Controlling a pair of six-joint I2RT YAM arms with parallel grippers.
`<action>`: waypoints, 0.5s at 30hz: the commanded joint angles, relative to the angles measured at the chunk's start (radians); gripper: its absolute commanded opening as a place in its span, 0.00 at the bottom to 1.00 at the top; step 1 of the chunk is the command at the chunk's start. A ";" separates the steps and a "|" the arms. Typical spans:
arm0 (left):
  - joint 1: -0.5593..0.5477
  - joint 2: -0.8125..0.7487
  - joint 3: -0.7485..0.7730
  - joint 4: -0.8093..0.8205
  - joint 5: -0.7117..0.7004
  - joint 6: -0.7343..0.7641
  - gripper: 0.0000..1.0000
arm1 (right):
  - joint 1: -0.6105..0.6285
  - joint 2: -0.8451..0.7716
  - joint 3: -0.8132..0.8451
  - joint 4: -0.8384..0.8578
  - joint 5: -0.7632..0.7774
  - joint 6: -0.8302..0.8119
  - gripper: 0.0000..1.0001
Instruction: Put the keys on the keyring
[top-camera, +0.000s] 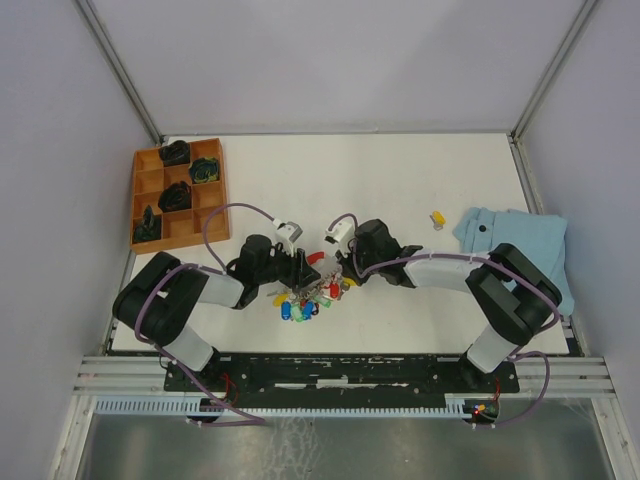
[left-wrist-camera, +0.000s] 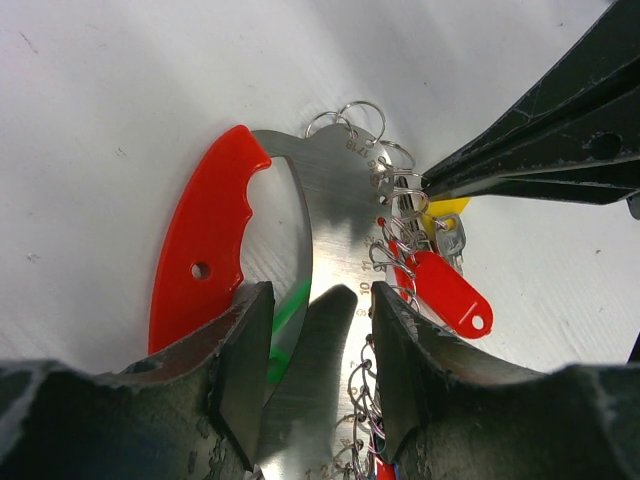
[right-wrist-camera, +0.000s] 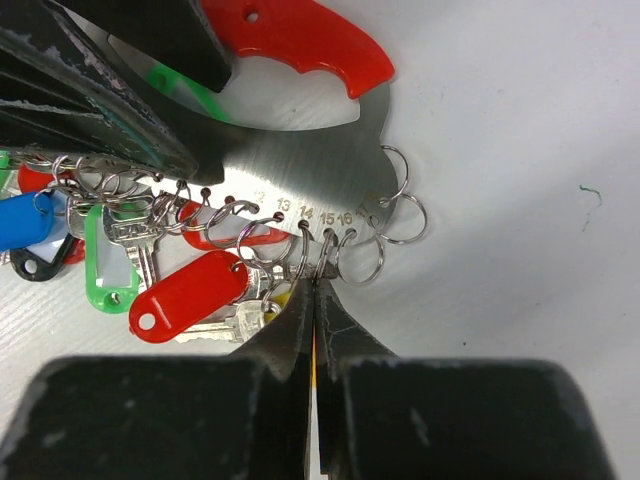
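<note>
Between left jaws: keyring (left-wrist-camera: 320, 220) (plate gripped).

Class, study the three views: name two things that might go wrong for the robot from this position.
1. The right gripper, jaws shut at a small split ring on the keyring, may pinch only thin wire and slip off.
2. The left gripper straddles the plate's edge; if the plate shifts, the crowded keys could snag neighbouring rings.

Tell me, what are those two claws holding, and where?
Left end effector grips the keyring by its metal plate; right end effector pinches a small split ring on its edge.
</note>
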 joint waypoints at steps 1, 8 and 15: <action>-0.005 0.016 0.013 -0.014 0.016 0.035 0.51 | 0.004 -0.058 -0.004 0.056 0.025 -0.021 0.01; -0.004 0.012 0.015 -0.023 0.013 0.040 0.51 | 0.004 -0.083 0.001 0.019 0.065 -0.028 0.01; -0.004 0.018 0.017 -0.023 0.019 0.040 0.50 | 0.004 -0.037 0.033 0.009 0.075 -0.018 0.09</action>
